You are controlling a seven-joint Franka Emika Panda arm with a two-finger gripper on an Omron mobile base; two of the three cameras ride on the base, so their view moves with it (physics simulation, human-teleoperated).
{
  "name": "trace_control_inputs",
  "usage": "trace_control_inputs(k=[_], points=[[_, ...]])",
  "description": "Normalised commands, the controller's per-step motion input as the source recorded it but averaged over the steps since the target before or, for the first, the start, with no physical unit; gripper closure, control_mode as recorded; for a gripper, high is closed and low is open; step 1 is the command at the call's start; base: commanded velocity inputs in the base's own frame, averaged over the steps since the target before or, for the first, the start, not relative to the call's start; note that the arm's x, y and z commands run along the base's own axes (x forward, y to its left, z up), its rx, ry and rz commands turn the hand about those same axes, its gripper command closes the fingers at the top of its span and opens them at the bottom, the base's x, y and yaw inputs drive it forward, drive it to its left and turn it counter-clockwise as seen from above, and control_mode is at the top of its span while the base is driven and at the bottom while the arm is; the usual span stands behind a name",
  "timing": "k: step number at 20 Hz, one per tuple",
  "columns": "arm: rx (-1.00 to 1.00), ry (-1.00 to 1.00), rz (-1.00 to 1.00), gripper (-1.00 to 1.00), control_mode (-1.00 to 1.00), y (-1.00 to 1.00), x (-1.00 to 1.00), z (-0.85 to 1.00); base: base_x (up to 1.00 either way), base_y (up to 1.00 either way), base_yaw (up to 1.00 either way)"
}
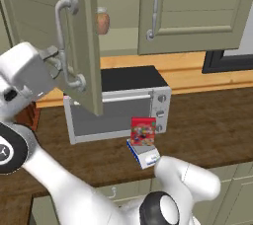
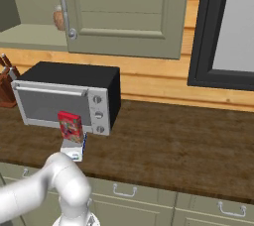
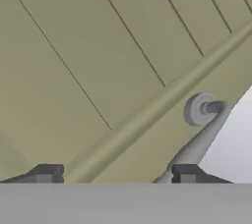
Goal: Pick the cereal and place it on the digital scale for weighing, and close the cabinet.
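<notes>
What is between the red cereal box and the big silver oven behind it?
Nothing. In the left base view, only bare brown counter separates the cereal, standing on the scale, from the toaster oven.

The tool [image 1: 58, 60] sits hard against the outer face of the open left cabinet door [image 1: 81, 31], beside its silver bar handle [image 1: 63, 44], so the panel blocks any reach straight ahead of it. Below the tool, the toaster oven [image 1: 118, 103] takes up the back of the tabletop [image 1: 207, 120], with the cereal [image 1: 143, 131] upright on the digital scale [image 1: 144, 153] just in front of the oven. To the tool's far side the dark tabletop lies open beneath the shut right door [image 1: 197, 12].
</notes>
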Motion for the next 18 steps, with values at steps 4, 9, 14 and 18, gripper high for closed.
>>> trace_control_inputs(k=[4, 9, 14, 18], points=[[0.11, 0.48, 0.00, -1.00, -1.00, -1.00, 0.46, 0.38, 0.00, 0.00, 0.00], [0.13, 0.20, 0.04, -1.00, -1.00, -1.00, 1.00, -0.07, 0.00, 0.00, 0.00], [0.11, -0.01, 0.19, -1.00, -1.00, -0.78, 1.00, -0.69, 0.00, 0.00, 0.00], [0.15, -0.14, 0.22, -1.00, -1.00, -0.88, 1.00, -0.49, 0.00, 0.00, 0.00]])
